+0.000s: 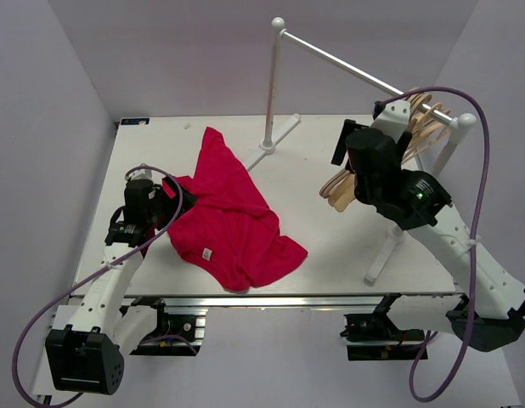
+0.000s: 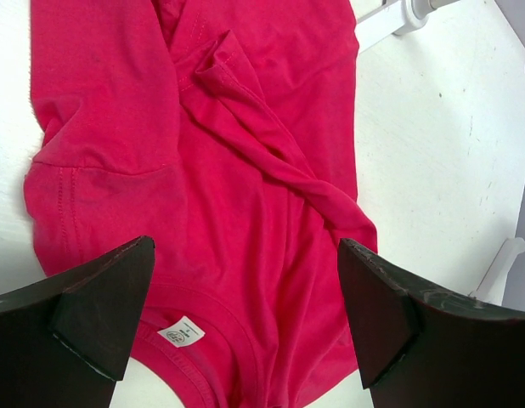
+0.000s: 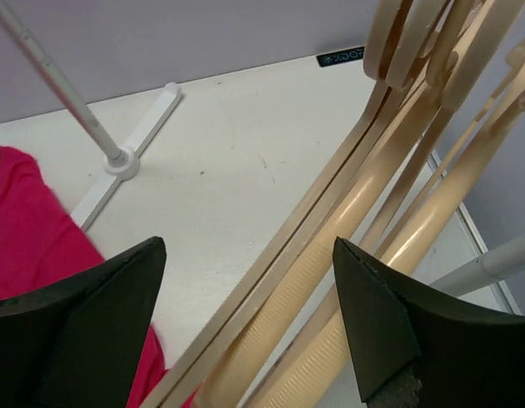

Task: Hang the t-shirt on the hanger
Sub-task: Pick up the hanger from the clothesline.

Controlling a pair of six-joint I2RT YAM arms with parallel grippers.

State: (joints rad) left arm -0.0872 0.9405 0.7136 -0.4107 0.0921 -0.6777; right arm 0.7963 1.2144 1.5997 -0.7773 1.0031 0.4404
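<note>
Right wrist — hangers (image 3: 390, 178) crowd before right gripper (image 3: 247, 246), rack post (image 3: 67, 93) beyond.

T-shirt (image 1: 233, 217) (crumpled) on white table (image 1: 330, 246)

Crimson t-shirt (image 1: 233, 223) with white label (image 2: 181, 332), pale-wood hangers (image 3: 364, 255), black claws, white table (image 1: 330, 238)

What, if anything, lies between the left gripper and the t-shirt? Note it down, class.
Nothing visible does. The left gripper is open directly over the t-shirt, and the left wrist view shows only red cloth and its white label between the fingers.
</note>
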